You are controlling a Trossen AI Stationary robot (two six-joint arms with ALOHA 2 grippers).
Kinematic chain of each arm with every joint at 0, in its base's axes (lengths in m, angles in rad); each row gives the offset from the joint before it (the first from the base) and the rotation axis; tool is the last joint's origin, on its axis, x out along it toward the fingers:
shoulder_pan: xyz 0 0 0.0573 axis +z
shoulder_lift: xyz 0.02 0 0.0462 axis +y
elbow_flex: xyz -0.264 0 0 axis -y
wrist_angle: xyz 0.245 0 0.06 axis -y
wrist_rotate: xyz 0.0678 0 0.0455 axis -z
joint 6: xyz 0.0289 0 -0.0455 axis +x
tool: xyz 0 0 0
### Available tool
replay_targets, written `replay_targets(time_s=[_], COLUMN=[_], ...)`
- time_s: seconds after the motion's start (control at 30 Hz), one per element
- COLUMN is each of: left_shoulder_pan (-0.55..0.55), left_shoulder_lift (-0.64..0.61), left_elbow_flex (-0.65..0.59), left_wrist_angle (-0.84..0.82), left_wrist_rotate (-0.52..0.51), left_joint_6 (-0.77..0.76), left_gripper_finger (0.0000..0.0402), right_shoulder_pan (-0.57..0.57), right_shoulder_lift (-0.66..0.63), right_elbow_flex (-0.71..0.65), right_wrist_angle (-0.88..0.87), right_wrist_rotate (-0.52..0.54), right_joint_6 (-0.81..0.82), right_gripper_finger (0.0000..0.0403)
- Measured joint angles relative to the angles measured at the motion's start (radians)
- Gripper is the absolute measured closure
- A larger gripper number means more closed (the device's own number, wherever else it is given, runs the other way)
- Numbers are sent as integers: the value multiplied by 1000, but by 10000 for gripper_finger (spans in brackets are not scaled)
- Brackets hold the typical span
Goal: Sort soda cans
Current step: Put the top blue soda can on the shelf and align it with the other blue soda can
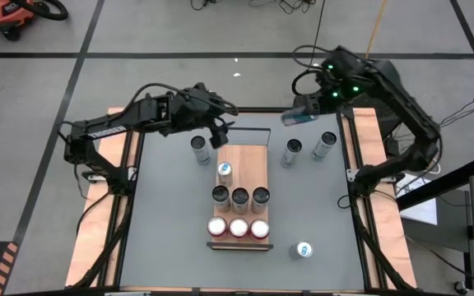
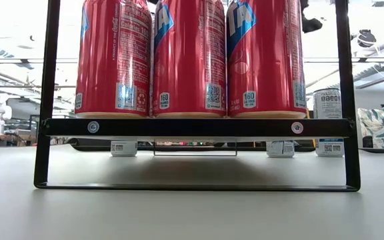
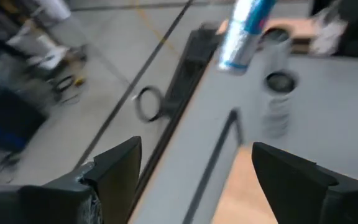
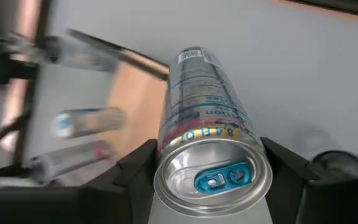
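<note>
Currently the right end effector (image 4: 207,180) clamps a slim blue can (image 4: 207,149), smooth aluminium with a pale top, lifted over the grey surface's (image 1: 311,205) far edge. Left end effector (image 3: 194,174) gapes empty near the wooden board (image 1: 253,160). Three red cans (image 2: 189,57) fill the black rack (image 2: 195,127).

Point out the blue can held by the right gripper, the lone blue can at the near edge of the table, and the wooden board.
held blue can (image 4: 211,140), right wrist view, its side above the top rim.
lone blue can (image 1: 303,250), high view, its top.
wooden board (image 1: 251,168), high view, bare wood.
</note>
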Motion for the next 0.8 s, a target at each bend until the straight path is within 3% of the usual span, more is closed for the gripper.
replay_targets(time_s=[0.13, 0.3, 0.47, 0.8], left_shoulder_pan=[0, 1, 11, 12], left_shoulder_lift=[20, 41, 71, 124], left_elbow_flex=[0, 0, 1, 1], left_wrist_angle=[99, 216, 277, 302], left_wrist_rotate=[139, 237, 344, 357], left_joint_6=[20, 28, 26, 19], left_gripper_finger=[69, 11, 9, 10], right_shoulder_pan=[50, 121, 180, 254], right_shoulder_lift=[-67, -122, -135, -108], right_elbow_flex=[9, 9, 9, 9], right_wrist_angle=[48, 126, 215, 331], right_wrist_rotate=[-50, -111, -157, -209], right_joint_6=[75, 107, 125, 137], right_gripper_finger=[203, 202, 202, 202])
